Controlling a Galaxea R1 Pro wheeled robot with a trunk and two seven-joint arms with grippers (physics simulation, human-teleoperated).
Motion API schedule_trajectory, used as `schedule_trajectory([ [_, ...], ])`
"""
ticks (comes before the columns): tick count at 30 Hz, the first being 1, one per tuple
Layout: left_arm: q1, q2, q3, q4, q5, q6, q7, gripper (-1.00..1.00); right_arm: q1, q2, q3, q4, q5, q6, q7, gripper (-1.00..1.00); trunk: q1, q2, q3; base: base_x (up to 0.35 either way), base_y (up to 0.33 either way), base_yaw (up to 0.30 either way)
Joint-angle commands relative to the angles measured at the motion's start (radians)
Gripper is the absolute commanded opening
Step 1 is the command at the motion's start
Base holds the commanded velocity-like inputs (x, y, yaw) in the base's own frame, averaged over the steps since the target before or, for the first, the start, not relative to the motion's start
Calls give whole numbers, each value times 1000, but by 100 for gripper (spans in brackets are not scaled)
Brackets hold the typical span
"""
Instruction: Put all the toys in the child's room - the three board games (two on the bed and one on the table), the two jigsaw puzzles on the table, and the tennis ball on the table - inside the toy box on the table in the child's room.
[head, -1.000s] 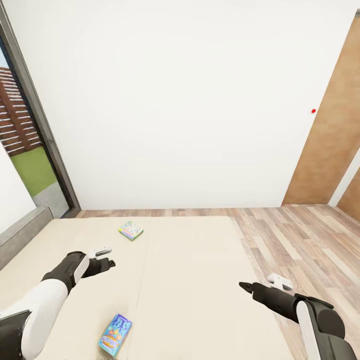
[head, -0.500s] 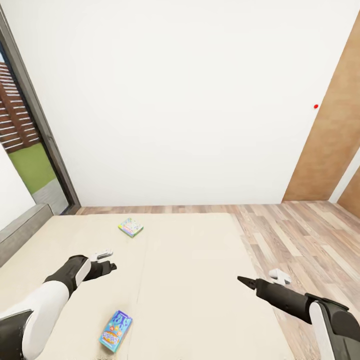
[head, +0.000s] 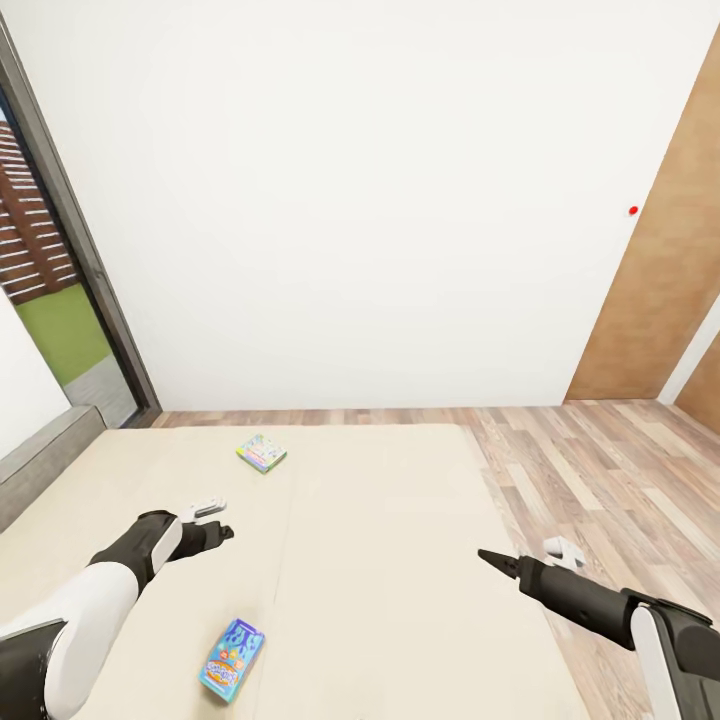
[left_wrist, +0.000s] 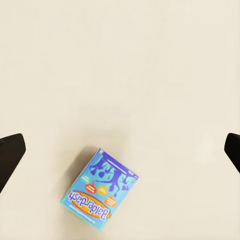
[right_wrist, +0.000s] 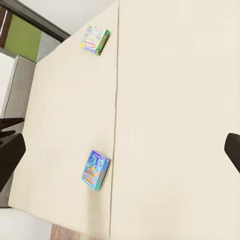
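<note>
Below, I see two flat rectangular board games, blue box (head: 231, 659) and green box (head: 262, 454), on smooth cream bed (head: 400, 560); both jaws spread wide, empty.

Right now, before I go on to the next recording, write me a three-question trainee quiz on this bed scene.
1. True or false: both board games lie flat on the bed, apart from each other.
2. Multiple choice: the blue Balderdash box lies nearest to which gripper? A) left gripper B) right gripper C) equally near both
3. Fill in: the second board game lies toward the bed's far edge, near the ____ floor.

Key
1. True.
2. A.
3. Wooden.
</note>
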Motion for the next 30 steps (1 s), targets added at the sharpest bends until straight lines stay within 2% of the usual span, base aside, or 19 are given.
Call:
schedule_trajectory([
  [1, -1, 0, 5, -1, -2, 6, -4, 100, -1, 0, -1, 0, -4, 7, 1, 100, 1, -2, -2, 0, 0, 0],
  [9, -1, 1, 4, 18, -4, -18, -4, 100, -1, 0, -2, 0, -5, 7, 8, 100, 1, -2, -5, 0, 0, 0],
  [30, 1, 10, 2, 42, -10, -21, -11, 100, -1, -1, -2, 1, -6, 7, 11, 100, 1, -2, -38, 0, 0, 0],
])
